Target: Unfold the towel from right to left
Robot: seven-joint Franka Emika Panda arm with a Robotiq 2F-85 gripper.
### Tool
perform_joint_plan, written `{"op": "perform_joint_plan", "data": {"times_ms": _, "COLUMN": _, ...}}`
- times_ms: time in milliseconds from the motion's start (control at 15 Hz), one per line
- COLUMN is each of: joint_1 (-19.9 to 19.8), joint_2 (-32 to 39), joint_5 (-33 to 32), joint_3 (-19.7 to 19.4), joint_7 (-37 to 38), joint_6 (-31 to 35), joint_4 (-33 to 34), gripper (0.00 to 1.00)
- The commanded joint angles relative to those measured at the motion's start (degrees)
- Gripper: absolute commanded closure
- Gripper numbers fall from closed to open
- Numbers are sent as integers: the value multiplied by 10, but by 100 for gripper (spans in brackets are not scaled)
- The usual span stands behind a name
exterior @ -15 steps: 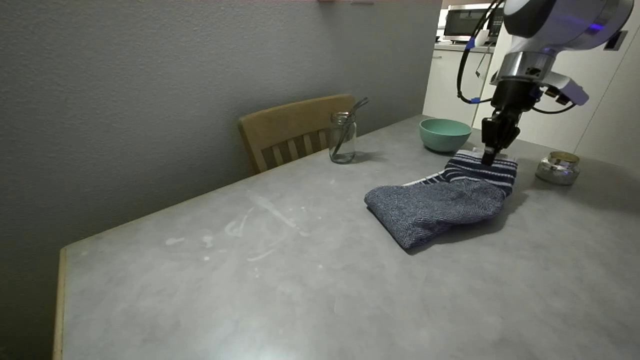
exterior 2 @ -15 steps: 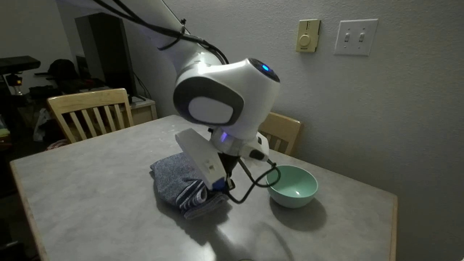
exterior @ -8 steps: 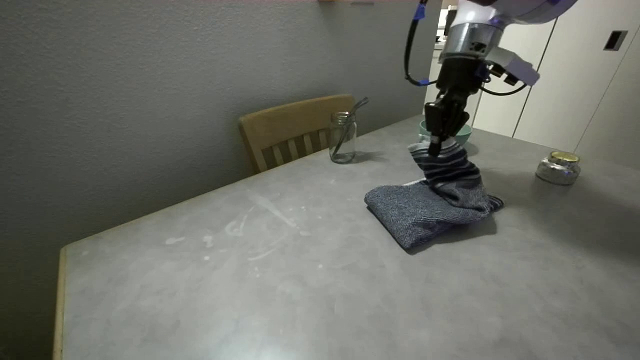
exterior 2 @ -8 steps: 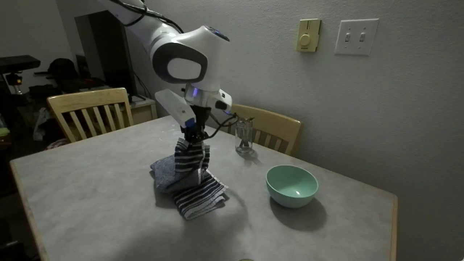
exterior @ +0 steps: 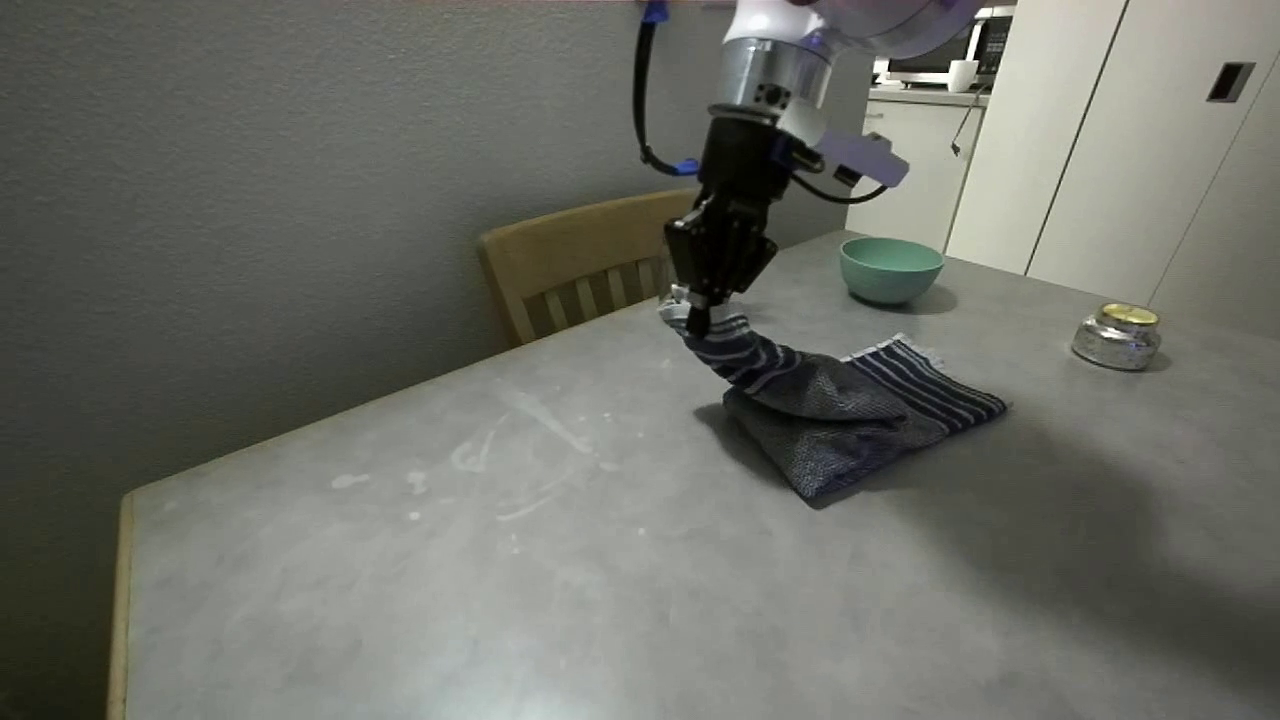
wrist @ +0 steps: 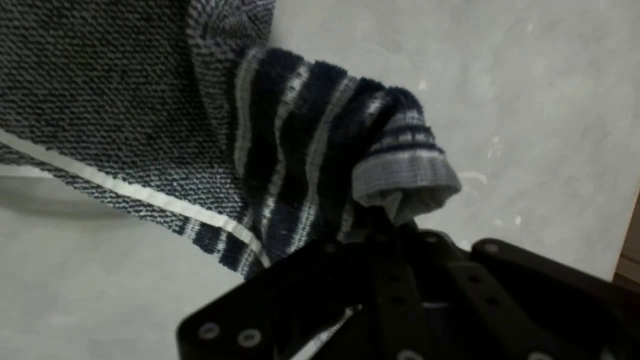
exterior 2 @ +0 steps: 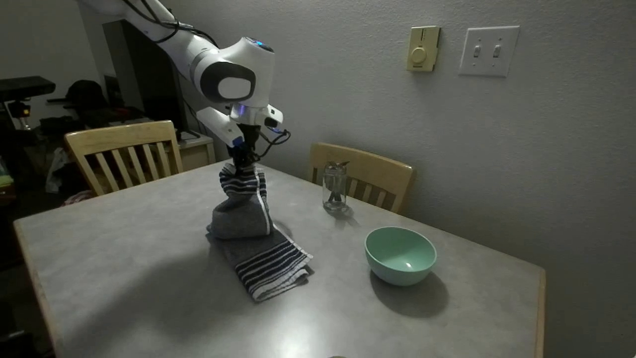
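The towel [exterior: 845,455] is dark blue-grey with white-striped ends. In both exterior views its lower layer lies on the table, with one striped end flat. The towel's upper layer [exterior 2: 241,219] is lifted and folded over, away from that flat end. My gripper [exterior: 700,312] is shut on the other striped end and holds it a little above the table. In an exterior view the gripper [exterior 2: 243,161] is above the bunched stripes. In the wrist view the towel [wrist: 115,100] runs to the gripper's fingertips [wrist: 392,227], which pinch its pale hem; the exact contact is dark.
A teal bowl [exterior: 890,272] and a glass jar with a gold lid [exterior: 1117,338] stand beyond the towel's flat end. A glass jar with utensils [exterior 2: 335,186] stands near the wall-side edge, by a wooden chair [exterior 2: 370,171]. The table [exterior: 450,580] extends to the left.
My gripper has carried the towel's held striped end leftward in an exterior view, lifting it off the stack and past the fold. The lower striped end is now uncovered.
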Motion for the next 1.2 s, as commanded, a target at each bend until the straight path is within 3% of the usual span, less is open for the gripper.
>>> {"op": "perform_joint_plan", "data": {"times_ms": 0, "joint_1": 18, "joint_2": 64, "joint_5": -21, "joint_3": 9, "joint_7": 23, "joint_6": -12, "joint_4": 96, "gripper": 99}}
{"op": "perform_joint_plan", "data": {"times_ms": 400, "joint_1": 38, "joint_2": 119, "joint_5": -12, "joint_3": 44, "joint_7": 30, "joint_6": -37, "joint_4": 182, "gripper": 99}}
{"op": "perform_joint_plan", "data": {"times_ms": 933, "joint_1": 20, "joint_2": 130, "joint_5": 33, "joint_3": 101, "joint_7": -41, "joint_6": -145, "joint_4": 204, "gripper": 99}}
{"op": "perform_joint_plan", "data": {"times_ms": 1067, "joint_1": 20, "joint_2": 129, "joint_5": 35, "joint_3": 96, "joint_7": -51, "joint_6": -156, "joint_4": 203, "gripper": 70}}
{"op": "perform_joint_plan", "data": {"times_ms": 1133, "joint_1": 18, "joint_2": 128, "joint_5": 35, "joint_3": 95, "joint_7": -57, "joint_6": -161, "joint_4": 201, "gripper": 64}}
